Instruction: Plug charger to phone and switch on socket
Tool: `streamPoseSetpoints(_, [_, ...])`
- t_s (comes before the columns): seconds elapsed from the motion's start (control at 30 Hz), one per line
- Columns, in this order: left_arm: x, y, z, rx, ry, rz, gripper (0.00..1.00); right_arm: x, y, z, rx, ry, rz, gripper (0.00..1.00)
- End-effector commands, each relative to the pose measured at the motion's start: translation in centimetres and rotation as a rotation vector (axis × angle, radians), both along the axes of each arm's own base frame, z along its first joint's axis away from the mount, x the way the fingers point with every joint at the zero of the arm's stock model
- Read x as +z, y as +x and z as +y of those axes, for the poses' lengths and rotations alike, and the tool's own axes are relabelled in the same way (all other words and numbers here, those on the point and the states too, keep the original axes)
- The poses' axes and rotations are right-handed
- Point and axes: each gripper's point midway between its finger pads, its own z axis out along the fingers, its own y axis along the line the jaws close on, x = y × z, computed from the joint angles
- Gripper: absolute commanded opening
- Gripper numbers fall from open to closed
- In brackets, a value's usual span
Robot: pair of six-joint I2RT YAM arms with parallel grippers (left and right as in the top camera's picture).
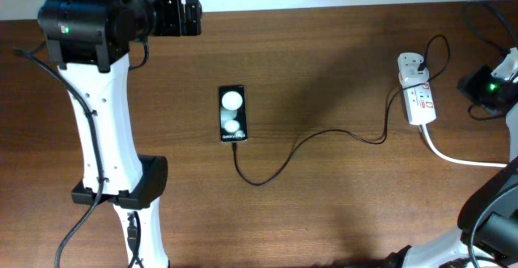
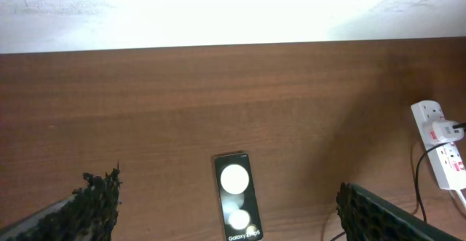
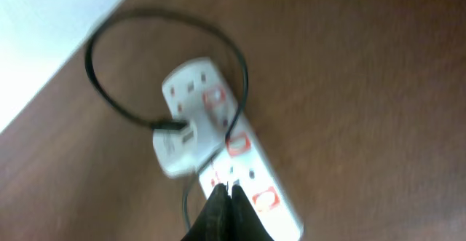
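The black phone (image 1: 232, 114) lies flat mid-table, its screen showing two round white reflections; it also shows in the left wrist view (image 2: 238, 206). The thin black charger (image 1: 324, 134) runs from the phone's near end, where its tip meets the edge, over to the white adapter (image 3: 175, 146) on the socket (image 1: 417, 90). My left gripper (image 1: 193, 13) is open and empty, high over the far side of the table (image 2: 226, 190). My right gripper (image 3: 227, 194) is shut and empty, its tips well above the table, to the right of the socket (image 3: 244, 153). The view is blurred.
The socket's thick white cord (image 1: 453, 156) trails off toward the right edge. The socket also shows at the right of the left wrist view (image 2: 440, 150). The left arm's white base (image 1: 113, 163) stands at the table's left. A white wall borders the far edge.
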Motion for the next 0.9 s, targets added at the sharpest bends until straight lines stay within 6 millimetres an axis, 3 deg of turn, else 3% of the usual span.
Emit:
streamPoseSetpoints(0.0, [0.8,-0.5,0.2,-0.002,-0.008,-0.018,0.99,-0.9,1.1,-0.5,-0.007,0.005,-0.007,0.04])
streamPoseSetpoints(0.3, [0.8,-0.5,0.2,-0.003,-0.009,-0.018,0.99,-5.8,3.5,0.2,0.042,0.106,-0.025,0.04])
streamPoseSetpoints(0.4, [0.8,-0.5,0.2,-0.002,-0.008,-0.018,0.99,-7.3,4.7,1.5,0.070,0.112,-0.022,0.04])
streamPoseSetpoints(0.63, [0.8,-0.5,0.2,-0.002,-0.008,-0.018,0.99,-10.5,5.6,1.2,-0.125,0.246,0.021,0.04])
streamPoseSetpoints(0.87, [0.8,-0.5,0.2,-0.002,-0.008,-0.018,0.99,-10.7,6.7,3.0,-0.062,0.225,0.010,0.04])
